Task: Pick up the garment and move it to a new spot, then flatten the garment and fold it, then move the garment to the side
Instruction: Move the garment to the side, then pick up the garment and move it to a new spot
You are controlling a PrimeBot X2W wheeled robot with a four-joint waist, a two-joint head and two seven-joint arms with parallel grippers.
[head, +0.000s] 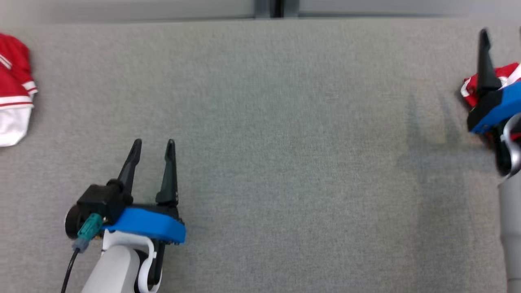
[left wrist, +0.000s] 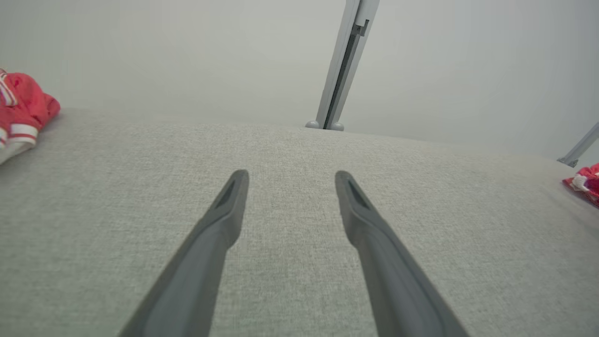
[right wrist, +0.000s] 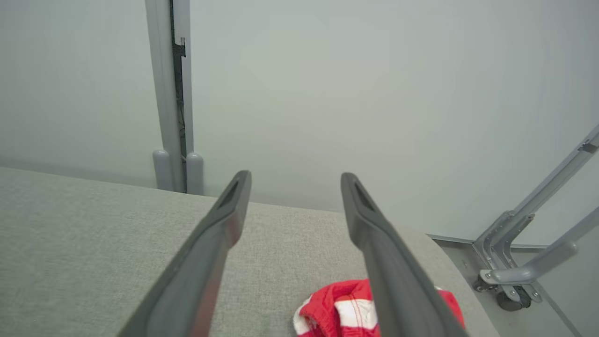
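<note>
A crumpled red and white garment (head: 471, 86) lies at the far right edge of the grey fabric table (head: 285, 122). My right gripper (head: 502, 36) hovers just above it, open, with nothing between its fingers. In the right wrist view the garment (right wrist: 337, 311) lies on the table below the open right gripper (right wrist: 295, 180), partly hidden by one finger. My left gripper (head: 153, 143) moves open and empty at the lower left, over bare cloth. From the left wrist, that gripper (left wrist: 291, 175) points across the table, with the garment (left wrist: 585, 183) far off to the right.
A second red and white garment (head: 14, 87) sits at the table's far left edge, also at the left garment (left wrist: 21, 110) spot in the left wrist view. A grey wall with a vertical post (right wrist: 172, 93) stands behind the table. A wheeled metal frame (right wrist: 510, 285) is beyond the right corner.
</note>
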